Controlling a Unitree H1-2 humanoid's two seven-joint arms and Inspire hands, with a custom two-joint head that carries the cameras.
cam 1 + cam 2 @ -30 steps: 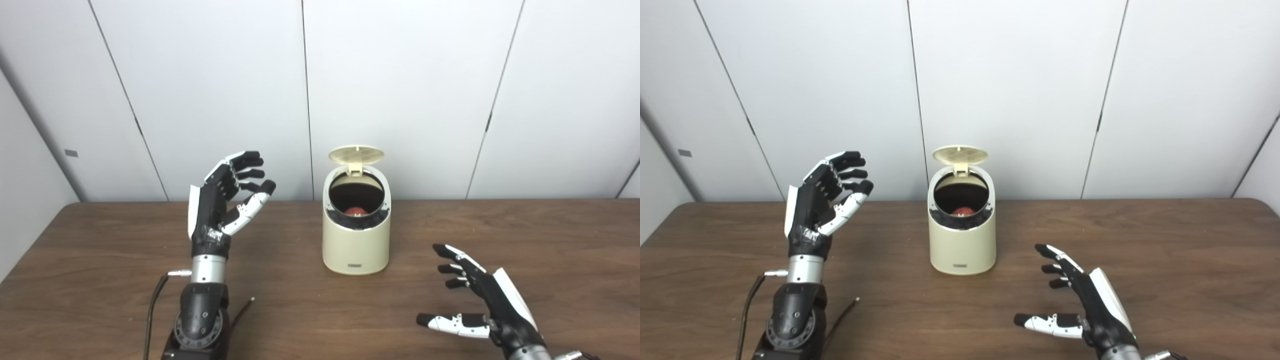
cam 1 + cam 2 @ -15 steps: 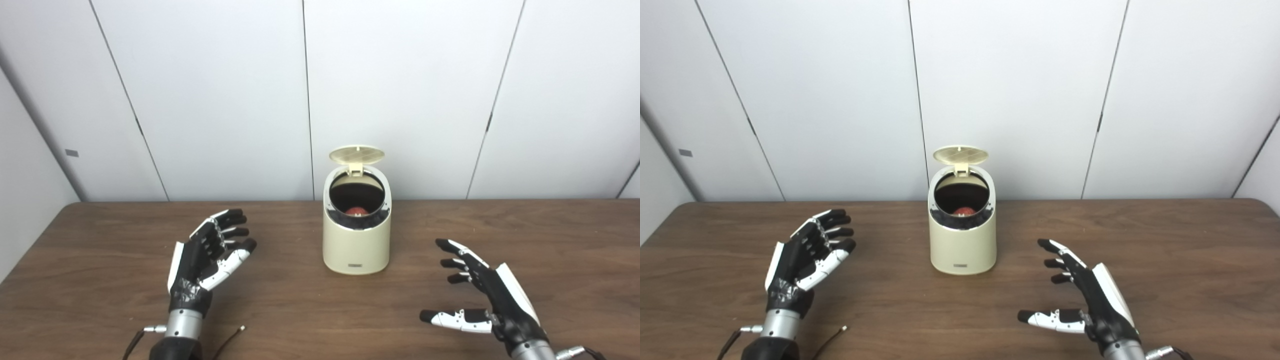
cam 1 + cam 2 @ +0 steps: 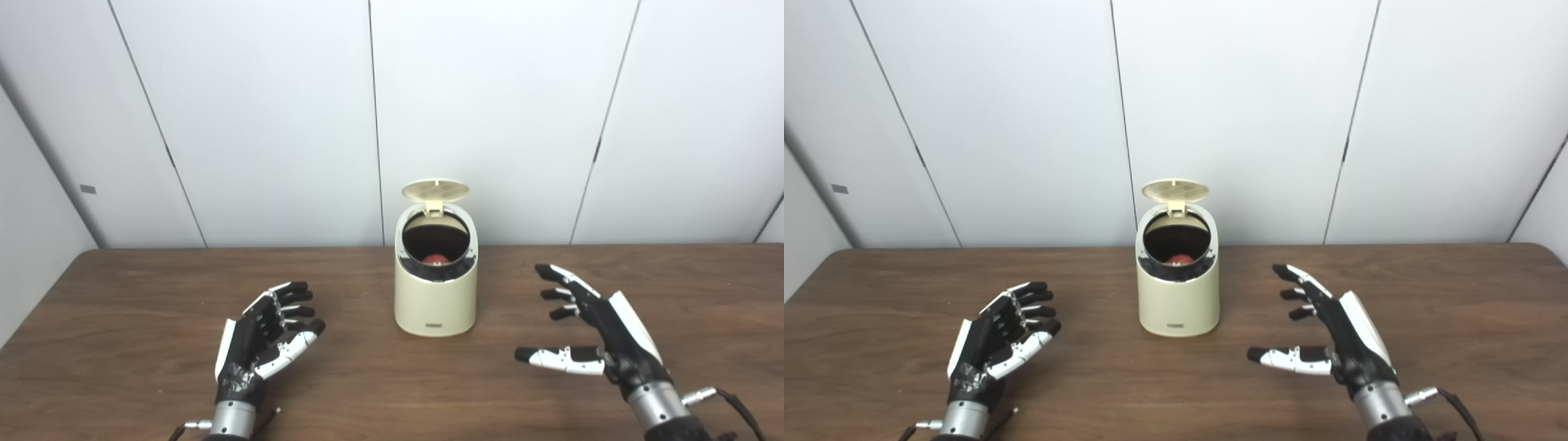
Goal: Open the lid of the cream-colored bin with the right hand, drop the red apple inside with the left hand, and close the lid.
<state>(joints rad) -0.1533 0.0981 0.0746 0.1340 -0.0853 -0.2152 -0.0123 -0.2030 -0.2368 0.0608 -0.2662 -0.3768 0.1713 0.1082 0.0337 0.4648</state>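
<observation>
Cream-colored bin (image 3: 435, 294) is your landmark. Your left hand (image 3: 264, 337) hovers to its left, fingers spread and empty; your right hand (image 3: 1335, 337) hovers to its right, also splayed, holding nothing. The red apple (image 3: 435, 259) lies inside the bin, under the raised lid (image 3: 435, 190). Both views show the same things.

Surface (image 3: 122, 318): dark brown wood-grain top, rounded far corners, spans the full width. Wall (image 3: 490, 110): flat white panels divided by thin dark vertical seams, meeting the far edge of the surface. Small grey tag (image 3: 87, 188) on left panel. Light: even, soft.
</observation>
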